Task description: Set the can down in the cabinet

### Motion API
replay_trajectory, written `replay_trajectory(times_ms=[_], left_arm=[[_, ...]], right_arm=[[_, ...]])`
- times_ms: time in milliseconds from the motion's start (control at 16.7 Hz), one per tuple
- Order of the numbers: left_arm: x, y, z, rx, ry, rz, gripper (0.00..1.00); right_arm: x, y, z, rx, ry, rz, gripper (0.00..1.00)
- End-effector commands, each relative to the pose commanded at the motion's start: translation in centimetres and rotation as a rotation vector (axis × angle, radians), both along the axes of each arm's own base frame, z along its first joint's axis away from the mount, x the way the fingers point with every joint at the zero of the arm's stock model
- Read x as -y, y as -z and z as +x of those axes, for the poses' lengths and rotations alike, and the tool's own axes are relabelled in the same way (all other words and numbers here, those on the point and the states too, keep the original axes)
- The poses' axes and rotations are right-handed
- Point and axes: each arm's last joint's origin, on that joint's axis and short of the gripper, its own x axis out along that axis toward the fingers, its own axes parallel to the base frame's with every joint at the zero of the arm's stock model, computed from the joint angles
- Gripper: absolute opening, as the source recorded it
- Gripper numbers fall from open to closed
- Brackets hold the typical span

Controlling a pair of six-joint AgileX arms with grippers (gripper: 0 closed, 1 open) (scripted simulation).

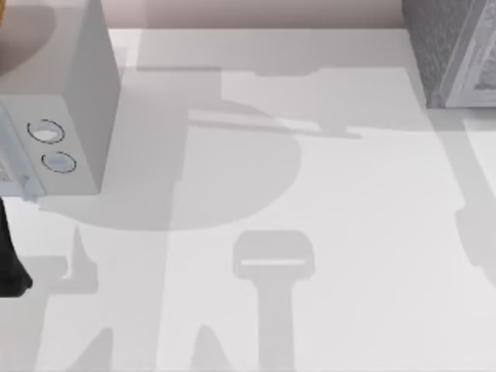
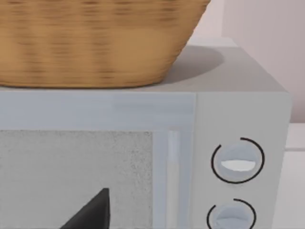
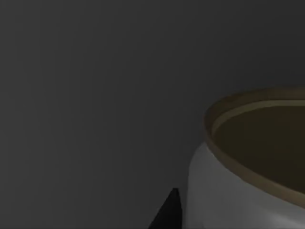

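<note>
The can fills the near corner of the dim right wrist view. It has a gold rim and top and a white side, and it stands upright against a dark grey wall. A black tip of my right gripper shows right beside the can's side; whether it touches the can I cannot tell. The cabinet is the grey box at the table's far right corner. My left arm is at the table's left edge, and a black tip of its gripper points at the microwave's door.
A white microwave with two round knobs stands at the far left. A woven basket sits on top of it. Arm shadows cross the white table.
</note>
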Motion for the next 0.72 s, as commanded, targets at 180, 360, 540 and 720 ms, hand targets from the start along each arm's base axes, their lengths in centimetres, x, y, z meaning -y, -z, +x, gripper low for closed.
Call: replay_trajectory(times_ms=[180,360,540,720], left_arm=[[0.0,0.0,0.0,0.0,0.0,0.0,1.0],[0.0,0.0,0.0,0.0,0.0,0.0,1.0],[0.0,0.0,0.0,0.0,0.0,0.0,1.0],[0.0,0.0,0.0,0.0,0.0,0.0,1.0]], right_arm=[[0.02,0.06,0.11,-0.001,0.0,0.0,0.0],[0.02,0.06,0.11,-0.001,0.0,0.0,0.08],[0.02,0.06,0.11,-0.001,0.0,0.0,0.3],[0.02,0.06,0.11,-0.001,0.0,0.0,0.53]])
